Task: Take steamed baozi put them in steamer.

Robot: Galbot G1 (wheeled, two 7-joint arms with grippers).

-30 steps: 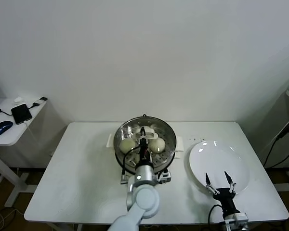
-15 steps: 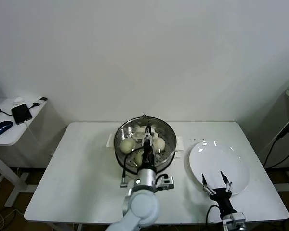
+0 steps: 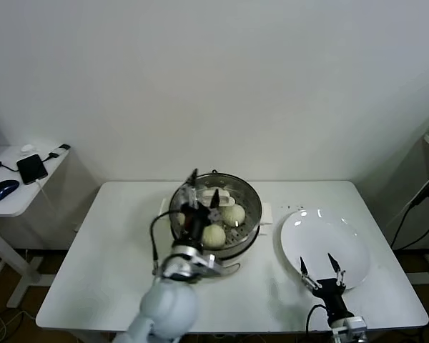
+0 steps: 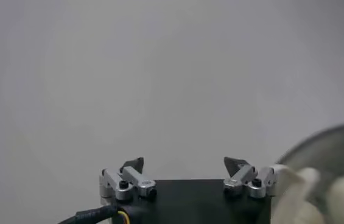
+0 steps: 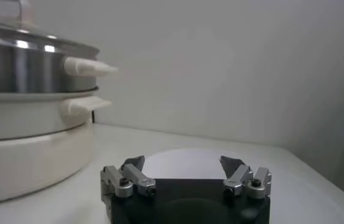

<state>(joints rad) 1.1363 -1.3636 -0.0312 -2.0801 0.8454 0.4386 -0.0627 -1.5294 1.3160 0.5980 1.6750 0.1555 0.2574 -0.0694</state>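
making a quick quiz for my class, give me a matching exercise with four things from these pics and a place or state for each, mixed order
Things:
1. steamed baozi
2. white plate
3. left tool
4. right tool

Places or states:
A. open, at the plate's near rim
B. bare, beside the steamer
C. inside the steamer
D. open, above the steamer

Pairs: 1-C, 2-B, 3-D, 4-A

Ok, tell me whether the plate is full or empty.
Empty: the plate shows bare white, and the baozi sit in the steamer.
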